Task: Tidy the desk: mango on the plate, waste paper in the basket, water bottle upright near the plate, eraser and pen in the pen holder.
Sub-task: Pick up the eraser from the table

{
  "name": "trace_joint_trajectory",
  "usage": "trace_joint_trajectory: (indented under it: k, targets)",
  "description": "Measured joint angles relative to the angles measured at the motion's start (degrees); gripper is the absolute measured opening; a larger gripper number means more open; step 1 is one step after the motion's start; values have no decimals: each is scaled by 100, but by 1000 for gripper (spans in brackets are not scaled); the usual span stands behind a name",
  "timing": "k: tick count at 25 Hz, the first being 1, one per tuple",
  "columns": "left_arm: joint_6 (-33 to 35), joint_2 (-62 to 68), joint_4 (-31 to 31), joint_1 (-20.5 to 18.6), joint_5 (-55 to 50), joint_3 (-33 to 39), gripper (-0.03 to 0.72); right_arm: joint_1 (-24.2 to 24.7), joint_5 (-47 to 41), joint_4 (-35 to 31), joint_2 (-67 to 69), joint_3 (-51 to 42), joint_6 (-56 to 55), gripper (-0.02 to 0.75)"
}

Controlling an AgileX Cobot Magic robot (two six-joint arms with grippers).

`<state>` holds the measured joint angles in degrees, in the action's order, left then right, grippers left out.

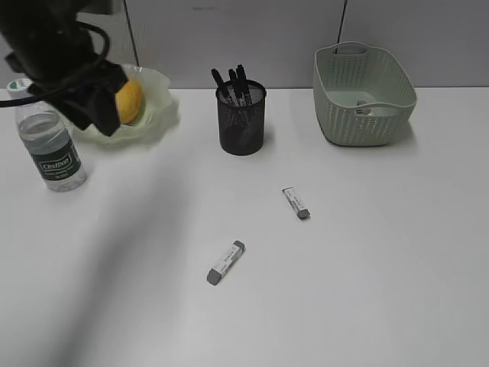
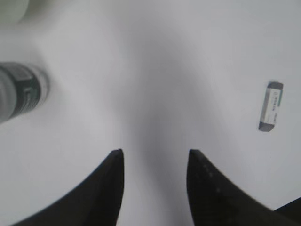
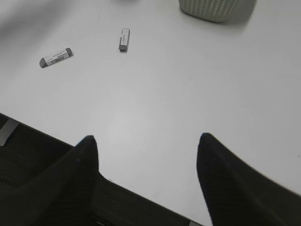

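Note:
The mango [image 1: 130, 101] lies in the ruffled pale green plate [image 1: 158, 115] at the back left. The water bottle [image 1: 52, 149] stands upright left of the plate and also shows in the left wrist view [image 2: 19, 89]. The black pen holder [image 1: 241, 121] holds several pens [image 1: 237, 82]. Two erasers [image 1: 296, 202] [image 1: 226, 262] lie on the desk [image 1: 367, 267]. The waste paper [image 1: 365, 109] lies in the basket [image 1: 363, 95]. My left gripper [image 2: 155, 151] is open and empty above the desk near the bottle; its arm [image 1: 72, 69] hangs in front of the plate. My right gripper [image 3: 146, 136] is open and empty over the desk's front edge.
The right wrist view shows both erasers [image 3: 123, 39] [image 3: 55, 57] and the basket's base [image 3: 211, 7] far ahead. One eraser [image 2: 270, 106] lies to the right in the left wrist view. A grey wall panel [image 1: 252, 38] stands behind the desk.

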<state>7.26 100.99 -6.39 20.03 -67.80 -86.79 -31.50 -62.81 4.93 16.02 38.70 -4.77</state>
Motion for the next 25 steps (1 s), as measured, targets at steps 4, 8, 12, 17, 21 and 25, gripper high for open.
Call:
trace_joint_trajectory:
  k: [4,8,12,17,21,25]
  targets:
    - [-17,-1105,0,-541,577,1346,341,0,-46,0,0,0,-5,520]
    - [-17,-2445,0,-1058,1373,2666,341,0,-47,0,0,0,-22,520]
    - [-17,-3904,-19,-1211,2211,3745,341,0,-60,-42,0,0,-32,520]
    - [-17,-5862,-51,-1217,2681,4759,341,0,-60,-63,0,0,-39,520]
    - [-17,-7062,-57,-1217,2720,5416,341,0,75,-69,0,0,-39,520]
    - [-17,-7972,-266,-1217,2707,5821,341,0,494,-69,16,0,-39,520]
